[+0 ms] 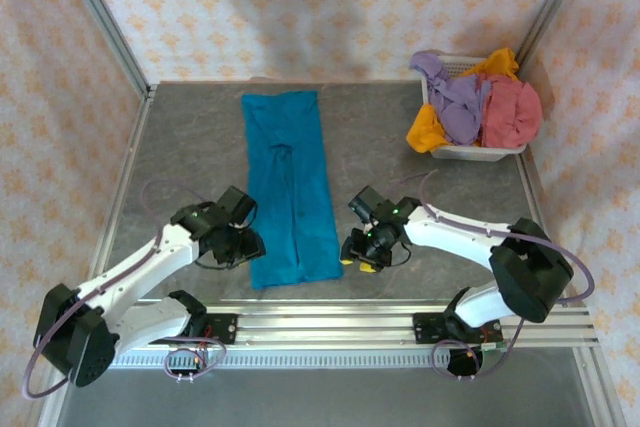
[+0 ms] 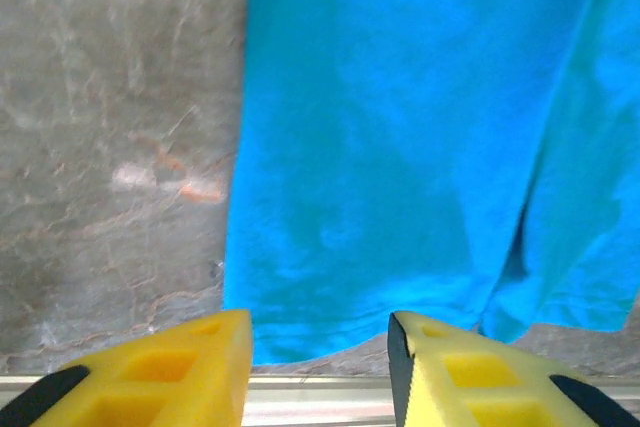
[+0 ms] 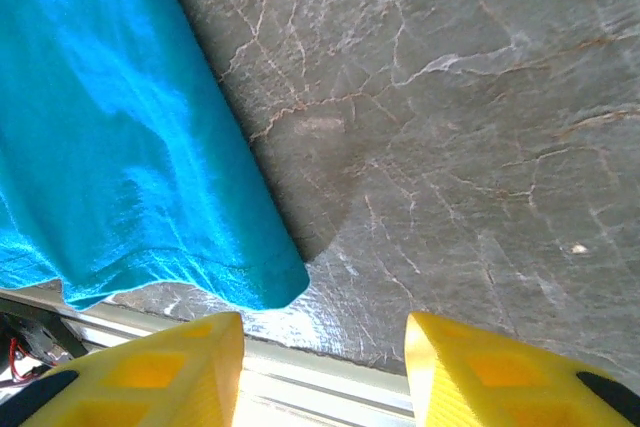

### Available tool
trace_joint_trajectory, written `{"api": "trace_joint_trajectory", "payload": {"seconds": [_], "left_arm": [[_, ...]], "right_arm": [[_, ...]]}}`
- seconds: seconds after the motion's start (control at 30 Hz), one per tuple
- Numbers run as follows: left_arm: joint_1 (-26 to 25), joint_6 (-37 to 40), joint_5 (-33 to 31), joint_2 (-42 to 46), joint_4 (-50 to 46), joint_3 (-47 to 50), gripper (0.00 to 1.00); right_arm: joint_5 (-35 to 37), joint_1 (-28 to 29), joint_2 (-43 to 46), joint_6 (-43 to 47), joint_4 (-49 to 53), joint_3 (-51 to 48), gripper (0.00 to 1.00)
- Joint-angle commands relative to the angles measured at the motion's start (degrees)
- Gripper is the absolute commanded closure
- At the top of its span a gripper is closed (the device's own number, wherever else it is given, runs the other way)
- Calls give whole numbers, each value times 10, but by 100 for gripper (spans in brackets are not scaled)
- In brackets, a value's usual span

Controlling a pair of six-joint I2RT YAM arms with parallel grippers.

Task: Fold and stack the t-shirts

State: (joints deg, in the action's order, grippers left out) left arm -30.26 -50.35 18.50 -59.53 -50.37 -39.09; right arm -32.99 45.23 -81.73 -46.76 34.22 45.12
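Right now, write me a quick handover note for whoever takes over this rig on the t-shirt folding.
Left gripper: open, holding nothing, over the near hem of the teal-blue t-shirt, toward its left corner.
Right gripper: open, holding nothing, beside the shirt's near right corner.
Things: the teal-blue t-shirt lies flat on the table as a long narrow strip. The lavender t-shirt, orange-yellow t-shirt and dusty red t-shirt are heaped in the white basket at the far right corner.
Done: the teal shirt appears folded lengthwise.
Left: fold it crosswise, then fold the other three and stack them all.
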Motion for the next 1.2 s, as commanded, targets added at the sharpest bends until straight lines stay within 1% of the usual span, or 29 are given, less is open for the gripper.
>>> {"api": "trace_joint_trajectory", "payload": {"seconds": [0.0, 0.13, 0.27, 0.47, 0.67, 0.83, 1.07, 1.17], "left_arm": [[-18, -61, -24, 36, -9, 38, 59], [-34, -82, -25, 59, 19, 77, 61], [-37, -106, -12, 69, 61, 100, 62], [-44, -108, -19, 68, 55, 113, 64], [-48, -122, -7, 85, 85, 149, 65], [-50, -130, 3, 89, 111, 160, 65], [-52, -139, 10, 75, 145, 170, 65], [-54, -140, 12, 74, 151, 171, 70]], "right_arm": [[-1, 1, 9, -20, -29, -10, 56], [-16, 2, -9, -23, -44, -8, 61], [-29, 4, -27, -29, -57, -5, 63], [-47, 12, -51, -30, -68, 5, 64], [-54, 24, -79, -28, -65, 24, 66], [-62, 25, -95, -28, -69, 28, 70], [-68, 24, -106, -27, -70, 32, 71], [-70, 26, -110, -27, -71, 33, 73]]}}
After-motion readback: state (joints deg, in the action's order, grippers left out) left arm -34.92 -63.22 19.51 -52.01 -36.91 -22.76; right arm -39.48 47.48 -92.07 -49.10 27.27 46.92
